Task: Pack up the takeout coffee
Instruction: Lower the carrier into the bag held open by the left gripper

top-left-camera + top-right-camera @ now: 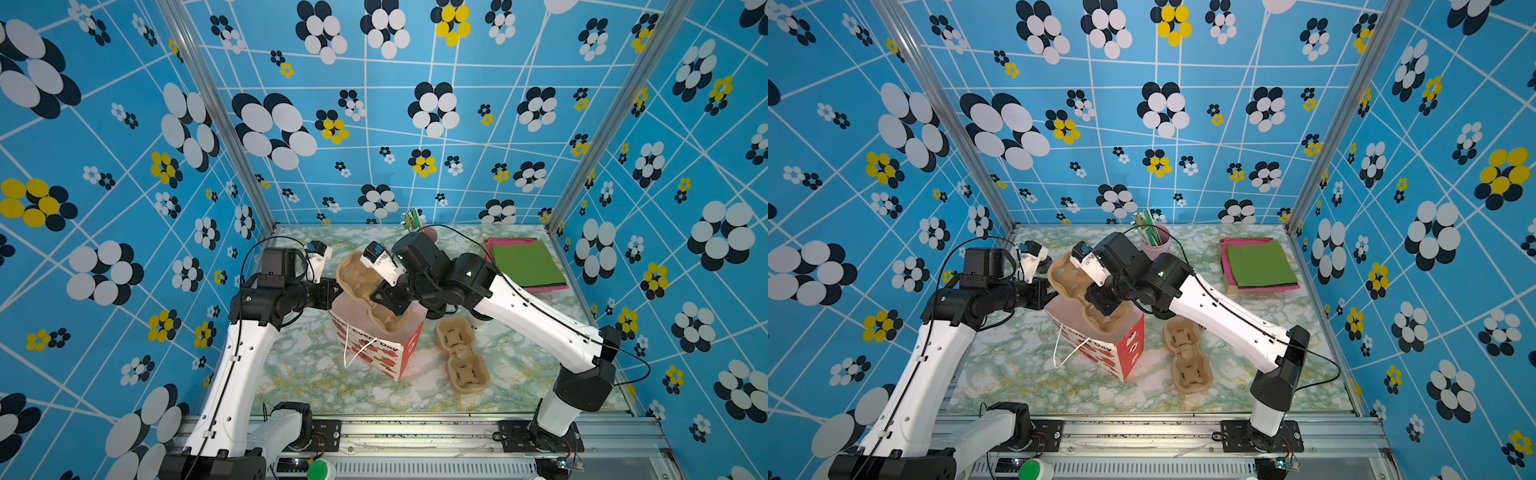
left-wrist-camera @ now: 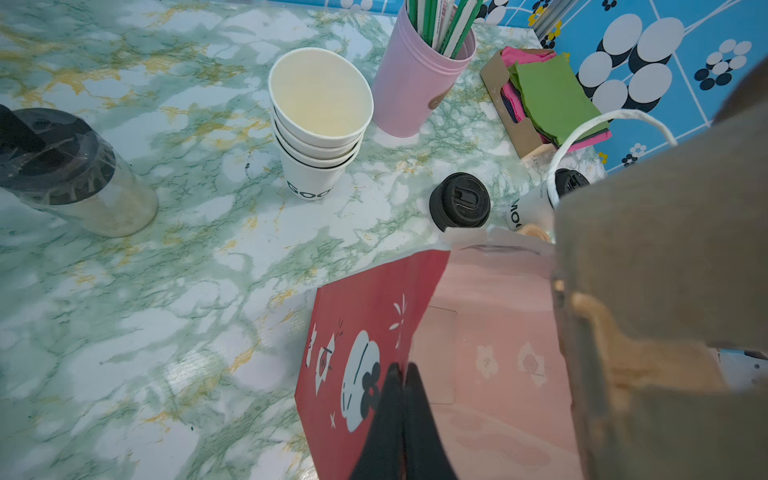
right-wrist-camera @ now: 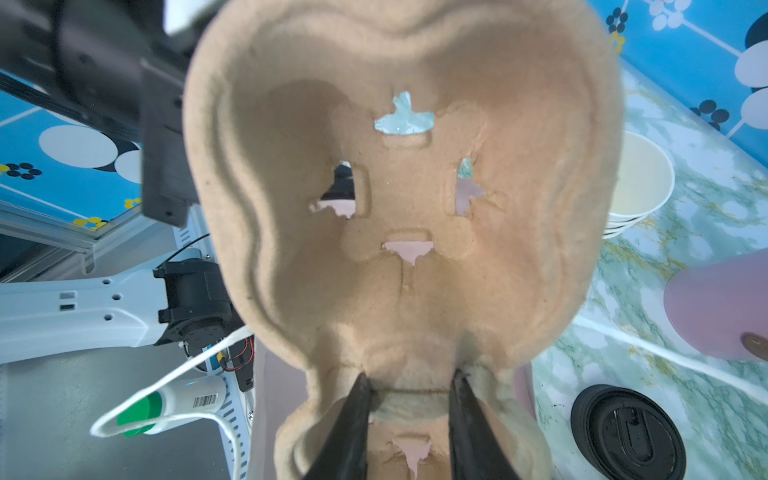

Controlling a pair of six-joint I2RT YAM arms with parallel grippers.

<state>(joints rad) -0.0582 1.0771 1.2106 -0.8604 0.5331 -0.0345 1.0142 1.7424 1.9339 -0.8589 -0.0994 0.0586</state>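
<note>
We see our coffee cup (image 2: 528, 208) standing on the green marble table (image 2: 166, 291), just beside the red paper bag (image 2: 365, 332). Our left claw (image 2: 402, 372) pinches the bag's edge, and our right claw (image 3: 411, 388) grips a brown cup tray (image 3: 415, 291) at the bag's open top. Blue flowery walls (image 1: 415, 124) stand all around.

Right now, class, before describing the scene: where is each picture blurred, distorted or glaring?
Right wrist view: the cup carrier looms close and soft. Left wrist view: that carrier is a brown smear, while the paper cups and paper bag are sharp. Both top views: the corner posts splay outward.
</note>
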